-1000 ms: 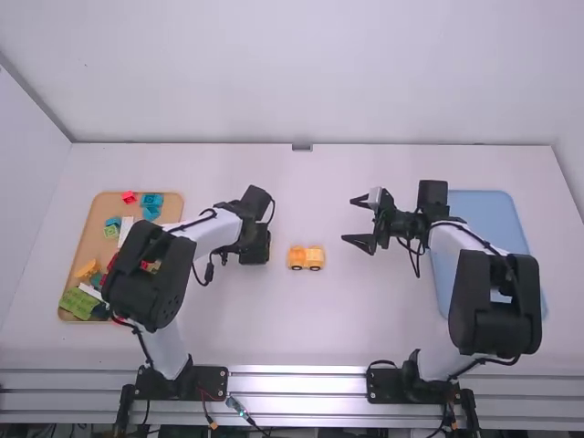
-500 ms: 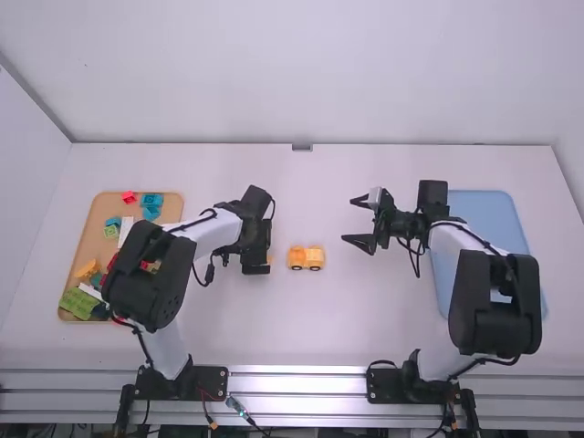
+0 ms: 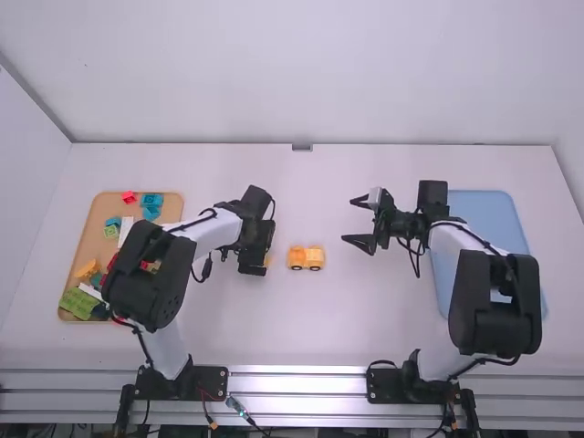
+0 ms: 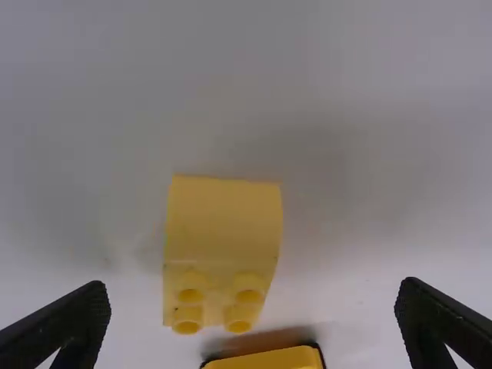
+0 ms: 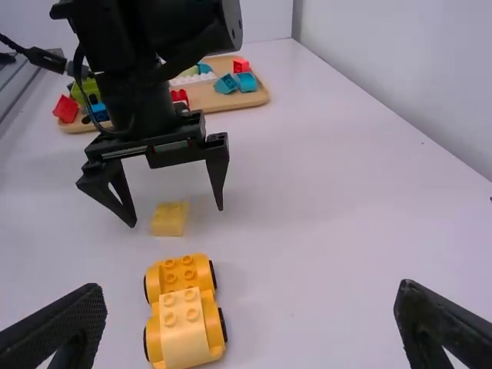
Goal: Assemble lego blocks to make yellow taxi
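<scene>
Table (image 3: 319, 333), block (image 3: 268, 260) partly beneath left gripper (image 3: 254, 264)

Legible text, labels, brands, numbers, signs: none (high view and both wrist views alike).
</scene>
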